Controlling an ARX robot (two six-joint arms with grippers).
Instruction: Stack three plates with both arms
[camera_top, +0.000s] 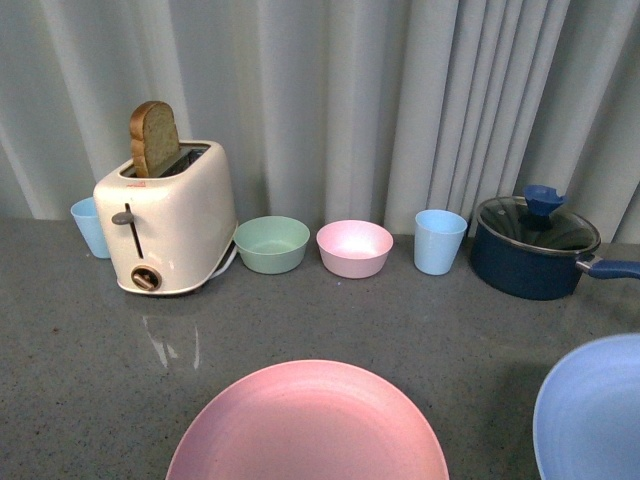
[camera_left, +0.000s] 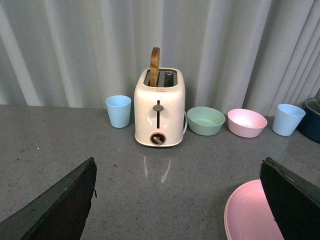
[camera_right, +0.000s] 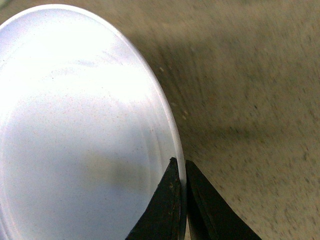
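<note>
A pink plate (camera_top: 310, 425) lies at the near middle of the grey table; its edge (camera_left: 250, 215) also shows in the left wrist view. My left gripper (camera_left: 177, 192) hangs open above the table, its fingers (camera_left: 60, 205) spread wide, one of them over the pink plate's rim. The light blue plate (camera_top: 595, 415) sits at the front view's lower right corner. My right gripper (camera_right: 182, 167) is shut on the rim of the light blue plate (camera_right: 85, 130), which looks lifted off the table. The beige-grey plate is out of view.
Along the curtain stand a cream toaster (camera_top: 170, 215) with a slice of bread, a blue cup (camera_top: 90, 225), a green bowl (camera_top: 272, 243), a pink bowl (camera_top: 354, 247), another blue cup (camera_top: 440, 240) and a dark blue lidded pot (camera_top: 535, 245).
</note>
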